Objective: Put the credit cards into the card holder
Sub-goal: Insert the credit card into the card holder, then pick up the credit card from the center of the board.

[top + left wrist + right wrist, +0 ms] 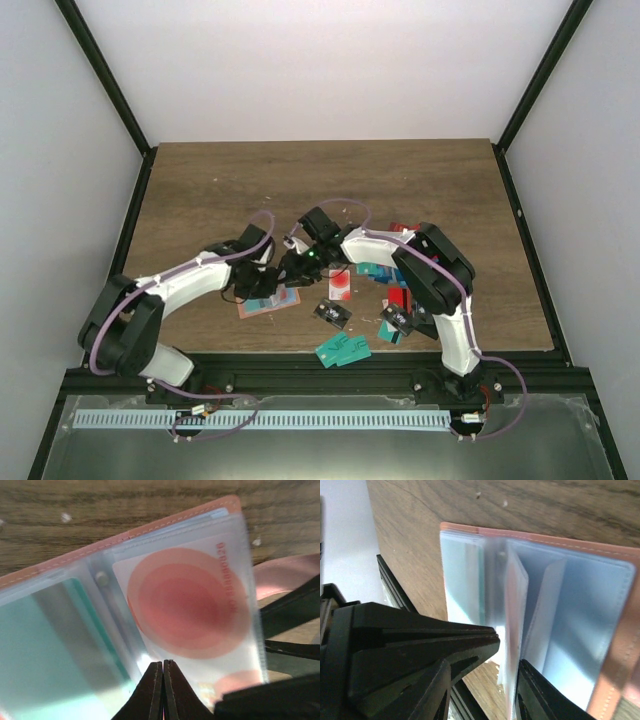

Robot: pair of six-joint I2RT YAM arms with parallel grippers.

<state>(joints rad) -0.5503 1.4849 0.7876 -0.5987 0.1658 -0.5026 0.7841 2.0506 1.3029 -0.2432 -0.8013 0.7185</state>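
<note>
Left gripper [163, 666] pressed tight together, tips down on the clear pockets of the card holder [105, 560], which lies open on the table [100, 500] right under both grippers. One pocket carries a white card with a red disc [187, 602], the next a teal card [45, 645]. Right gripper [510, 652], jaws partly spread, straddles a raised clear leaf of that holder, one finger either side. Loose credit cards [390, 292] lie scattered just right of the holder, near the right arm, with teal cards [343, 350] by the table's front edge.
</note>
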